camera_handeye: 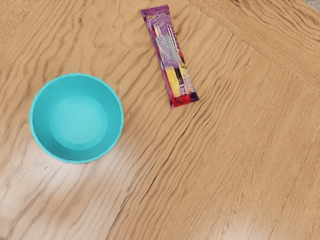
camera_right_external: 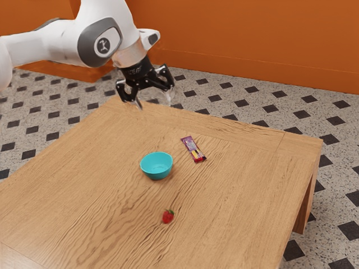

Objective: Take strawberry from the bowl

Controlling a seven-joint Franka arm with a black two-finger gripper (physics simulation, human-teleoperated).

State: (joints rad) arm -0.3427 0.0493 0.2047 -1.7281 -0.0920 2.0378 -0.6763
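The strawberry [camera_right_external: 168, 217] is lying on the near part of the desk [camera_right_external: 101, 185], outside the bowl [camera_right_external: 157, 174] and apart from it, so the outcome the task is asking for is seemingly showing already. The pincer [camera_right_external: 154, 101] is hanging released over the far part of the desk, its fingers standing wide with nothing between them, and it is touching nothing. A wrapped bar [camera_right_external: 194, 149] is resting beside the bowl, toward the exterior view's right and slightly farther off.

The likeliest trouble is coming from the task's wording: an arm [camera_right_external: 50, 42] that is trusting it may be reaching into the bowl for fruit that is lying elsewhere, and may be pinching or tipping the rim instead. If a pickup is being wanted, the bowl is sitting between the pincer and the strawberry in the exterior view, so a low approach would be risking a knock that is shoving the bowl into the fruit. The strawberry is looking small and rounded; an off-centre closing could be sending it rolling toward the near side, while too hard a squeeze could be making it pop out. A sideways drift while descending could also be catching the wrapped bar.
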